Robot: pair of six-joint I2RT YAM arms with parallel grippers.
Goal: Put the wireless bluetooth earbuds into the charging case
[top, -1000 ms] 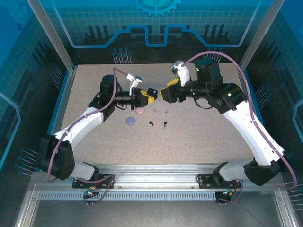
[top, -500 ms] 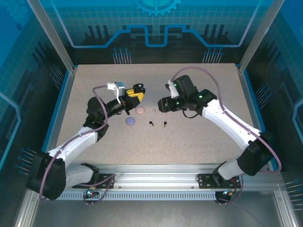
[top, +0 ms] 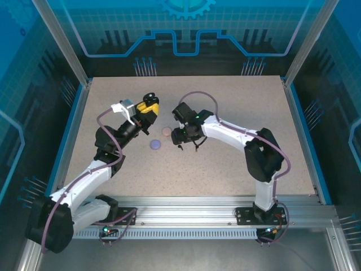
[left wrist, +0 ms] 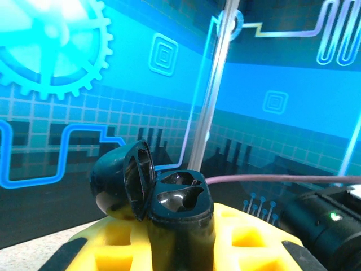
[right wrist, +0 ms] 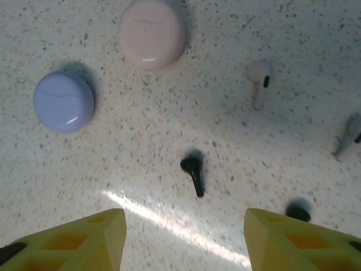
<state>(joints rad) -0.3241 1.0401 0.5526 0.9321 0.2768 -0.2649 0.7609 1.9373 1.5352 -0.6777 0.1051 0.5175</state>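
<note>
As the right end effector (right wrist: 181, 220) hovers, a black earbud (right wrist: 193, 170) lies beneath.

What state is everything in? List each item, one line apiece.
Black charging case: lid open, both wells empty.
Left end effector: shut on black charging case.
Right end effector: open, empty, above table.
Pink case: closed, on table.
Lavender case: closed, on table.
Black earbud: loose on table, uncased.
Pale pink earbud: loose on table, uncased.
</note>
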